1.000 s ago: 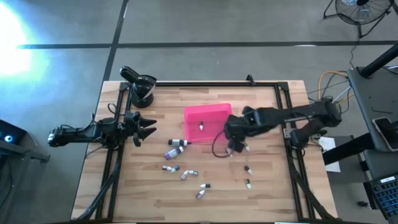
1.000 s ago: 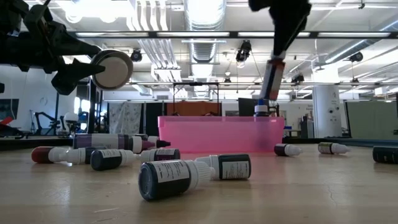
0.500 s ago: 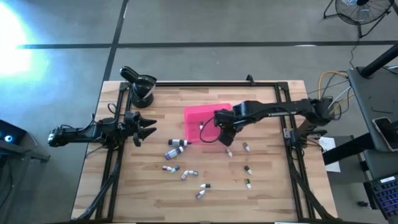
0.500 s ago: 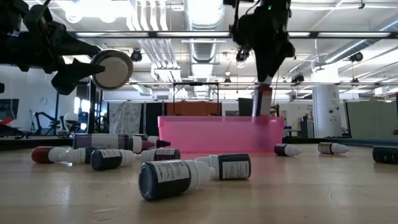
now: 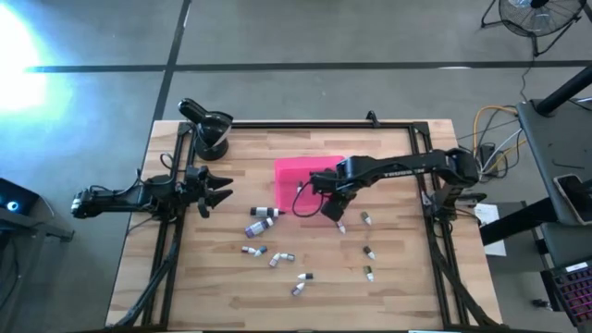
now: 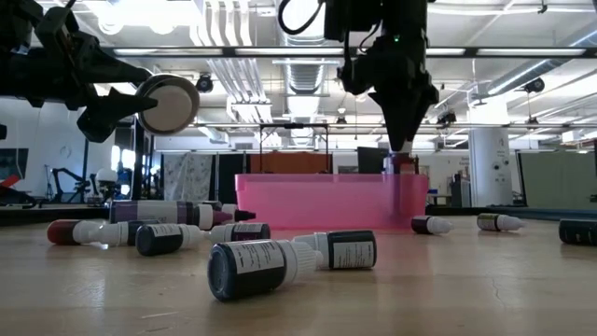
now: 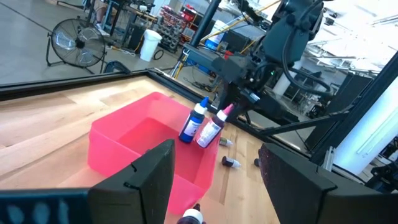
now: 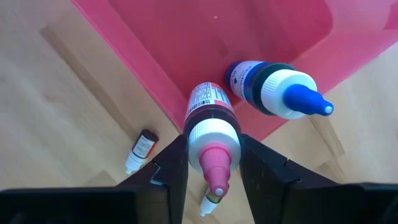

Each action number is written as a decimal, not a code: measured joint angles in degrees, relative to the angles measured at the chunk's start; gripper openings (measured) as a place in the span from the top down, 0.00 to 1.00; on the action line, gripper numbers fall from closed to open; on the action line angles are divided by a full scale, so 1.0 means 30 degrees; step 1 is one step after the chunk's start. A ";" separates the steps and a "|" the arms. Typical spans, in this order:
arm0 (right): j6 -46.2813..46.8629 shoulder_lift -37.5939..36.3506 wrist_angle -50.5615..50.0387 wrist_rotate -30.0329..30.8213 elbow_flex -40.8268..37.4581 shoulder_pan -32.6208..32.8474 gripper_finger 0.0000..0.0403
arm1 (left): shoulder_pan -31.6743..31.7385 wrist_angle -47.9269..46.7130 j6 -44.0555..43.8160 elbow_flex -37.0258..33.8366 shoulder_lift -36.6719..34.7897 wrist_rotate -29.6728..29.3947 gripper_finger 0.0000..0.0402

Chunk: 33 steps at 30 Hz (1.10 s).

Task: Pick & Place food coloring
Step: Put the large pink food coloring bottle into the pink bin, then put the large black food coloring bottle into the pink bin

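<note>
My right gripper [image 5: 331,202] is shut on a dark-red food coloring bottle [image 8: 211,124] with a pink cap, over the near right corner of the pink tray [image 5: 305,168]. The bottle's lower end [image 6: 403,187] shows through the tray's wall. A blue bottle [image 8: 267,87] stands on its base inside the tray, right beside it [image 7: 193,121]. Several more small bottles [image 5: 264,213] lie on their sides on the wooden table near the tray. My left gripper [image 5: 217,191] is open and empty at the table's left, level, pointing toward the tray. My right gripper pinches the dark-red bottle at its white shoulder [image 8: 213,134], just under the pink cap, between its two fingers [image 8: 171,163]. The fingers come from above, pointing down. The bottle hangs cap up, a little tilted [image 7: 211,130]. Whether its base touches the tray floor I cannot tell.
Loose bottles lie near my right gripper [image 5: 365,218] and farther toward the near edge [image 5: 368,273], [image 5: 301,277]. A black desk lamp [image 5: 208,125] sits at the far left corner. A dark frame [image 5: 421,139] runs along the table's edges.
My right gripper has carried the dark-red bottle toward the table's left and far side, to the tray's near right corner, and gone down, so that the bottle's lower end now sits behind the tray's wall. It stays shut on the bottle.
</note>
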 joint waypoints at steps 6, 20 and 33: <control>-0.0227 -0.0040 -0.0062 0.0005 0.0000 -0.0007 0.58 | 0.0000 0.0000 0.0000 0.0003 0.0007 0.0000 0.48; -0.1046 -0.1597 -0.2378 0.0520 -0.0001 0.0622 0.47 | 0.0000 0.0000 0.0000 0.0006 0.0007 0.0000 0.48; -0.1525 -0.4710 -0.2275 0.0772 -0.0182 0.0932 0.47 | 0.0000 0.0007 0.0000 0.0000 0.0003 -0.0012 0.48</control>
